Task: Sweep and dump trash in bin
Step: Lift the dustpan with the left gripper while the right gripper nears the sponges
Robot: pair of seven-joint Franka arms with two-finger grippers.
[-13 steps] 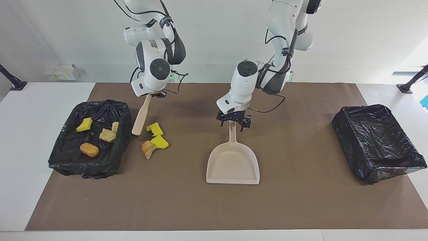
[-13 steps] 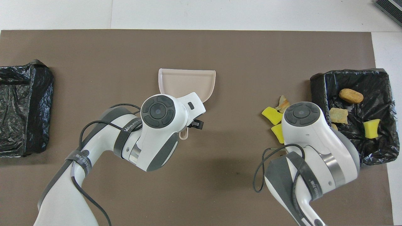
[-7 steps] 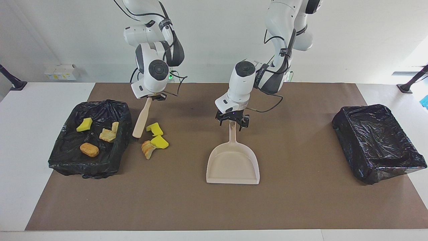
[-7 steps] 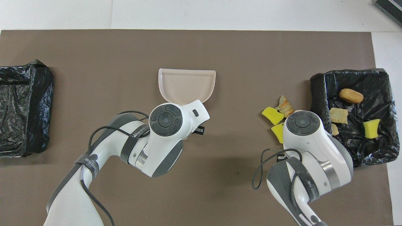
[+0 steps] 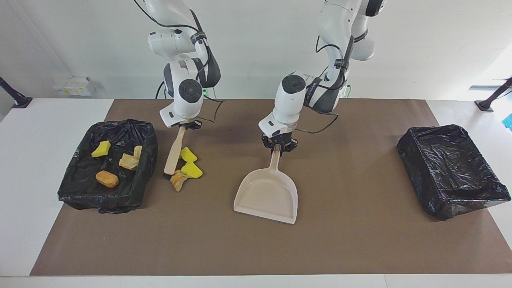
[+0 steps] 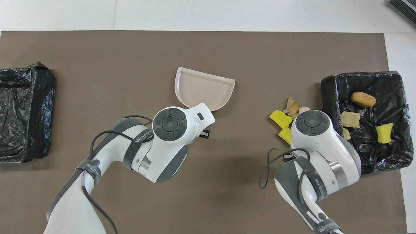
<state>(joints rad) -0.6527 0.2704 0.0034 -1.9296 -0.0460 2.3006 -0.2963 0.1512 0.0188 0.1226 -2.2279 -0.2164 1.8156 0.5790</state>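
My left gripper (image 5: 279, 146) is closing on the handle of the beige dustpan (image 5: 266, 196), which lies on the brown mat with its mouth turned slightly toward the right arm's end. My right gripper (image 5: 188, 125) is shut on a wooden brush (image 5: 175, 153) that slants down against loose trash. That trash is two yellow sponge chunks (image 5: 188, 155) (image 5: 192, 171) and a bread lump (image 5: 177, 181). In the overhead view the dustpan (image 6: 204, 87) and the sponge chunks (image 6: 280, 118) show, while both grippers are hidden under their wrists.
A black-lined bin (image 5: 80, 194) at the right arm's end holds a yellow-green sponge piece (image 5: 101, 149) and bread lumps (image 5: 107, 179). A second black-lined bin (image 5: 452, 172) stands at the left arm's end with nothing visible in it.
My left gripper started closing on the dustpan handle and the pan swung its mouth toward the right arm's end. The right arm swung the brush against the loose scraps, nudging them.
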